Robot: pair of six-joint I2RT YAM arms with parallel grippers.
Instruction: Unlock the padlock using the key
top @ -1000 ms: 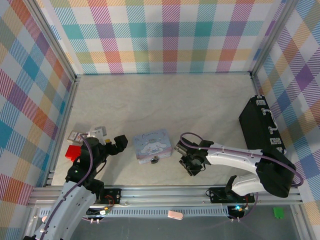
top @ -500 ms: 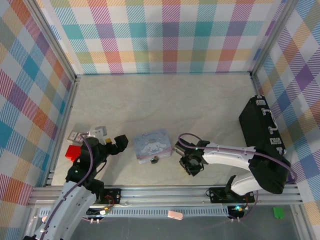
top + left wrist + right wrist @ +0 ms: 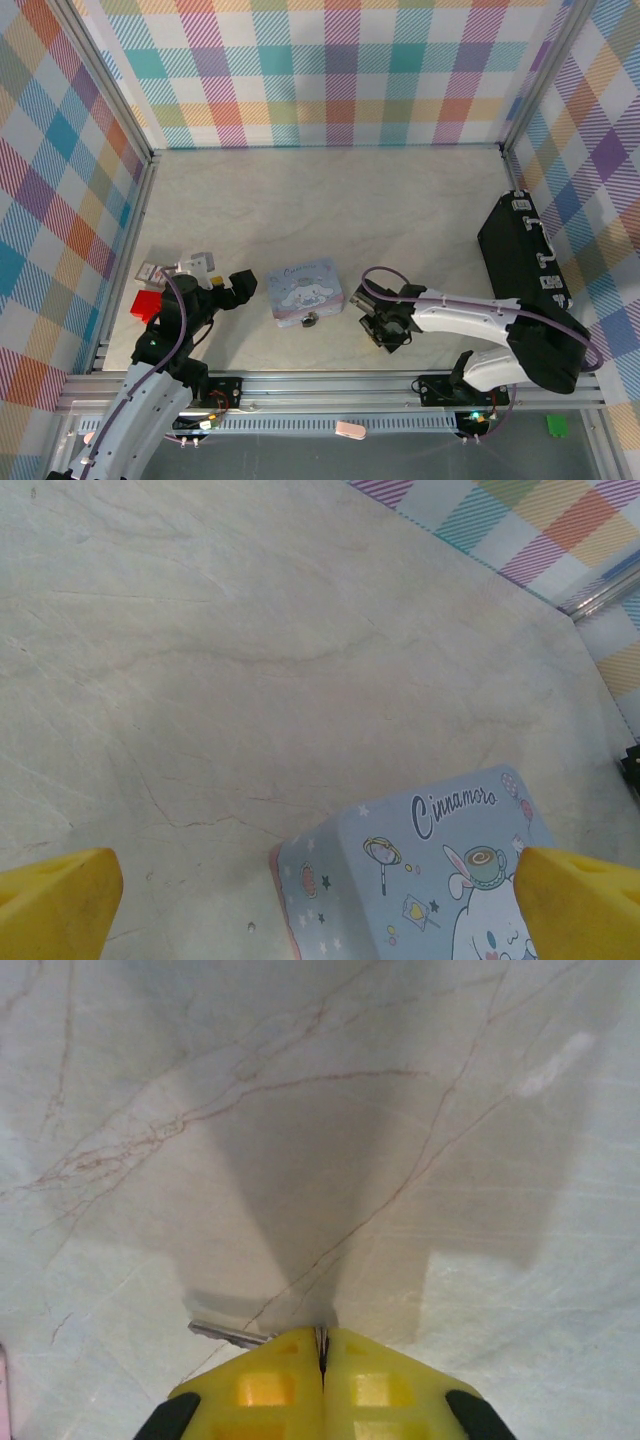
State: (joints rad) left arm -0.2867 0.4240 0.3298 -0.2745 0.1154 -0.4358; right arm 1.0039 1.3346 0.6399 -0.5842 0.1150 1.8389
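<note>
Well, the pastel puppy tin (image 3: 307, 287) sits on the counter (image 3: 350, 200) between the two arms. A black case (image 3: 525, 255) stands by the right wall, and a red block (image 3: 146, 303) lies with some clear bits at the left. The padlock (image 3: 311, 320), a tiny dark body, rests against the tin's near edge. The left fingers (image 3: 60, 905) hang wide apart just left of the tin. The right fingers (image 3: 270, 1390) are pressed together low over the counter, right of the tin, pinching the key (image 3: 228, 1333), a thin grey sliver poking sideways from their tips.
</note>
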